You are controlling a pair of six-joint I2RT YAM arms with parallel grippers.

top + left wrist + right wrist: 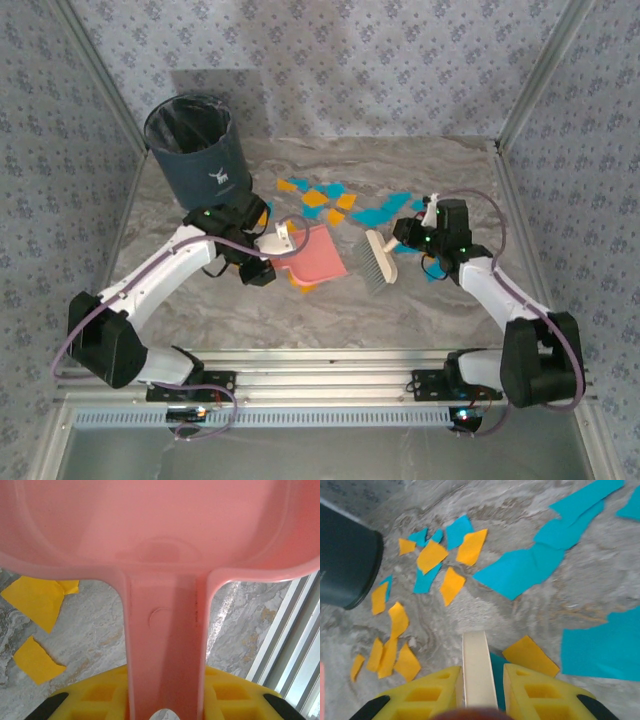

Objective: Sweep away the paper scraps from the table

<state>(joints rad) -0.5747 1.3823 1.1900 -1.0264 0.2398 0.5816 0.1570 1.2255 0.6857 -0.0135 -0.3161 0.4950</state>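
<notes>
The left pincer (pixel 258 250) is closed tight on the handle of a pink dustpan (pixel 318 255). In its wrist view the handle runs straight out between the two yellow fingers (pixel 100 700) of the left pincer (pixel 165 702), and the pan (pixel 160 525) widens just ahead of them. The right pincer (pixel 416 238) is likewise clamped shut, gripping the cream handle of a brush (pixel 380 260). The brush head lies between this pincer and the dustpan, near the pan's open edge but apart from it. From the right wrist the brush (pixel 477 662) handle stands squeezed between the fingers of the right pincer (pixel 480 692). The paper scraps (pixel 330 198), orange-yellow and cyan-blue, lie flat on the counter (pixel 250 310), most of them beyond both pincers, in a loose band between the two. Ahead of the right pincer and to its left lies a scatter of small orange and blue scraps (pixel 470 547). Larger cyan sheets spread ahead and to its right, and one orange piece sits just beside its right finger. Below the left pincer, to the left of the dustpan handle, two yellow scraps (pixel 35 600) rest on the marbled counter (pixel 95 625); to its right runs the aluminium rail (pixel 295 630) of the frame. A dark bin (pixel 195 150) stands beyond the left pincer, and at the far left from the right pincer (pixel 345 560).
</notes>
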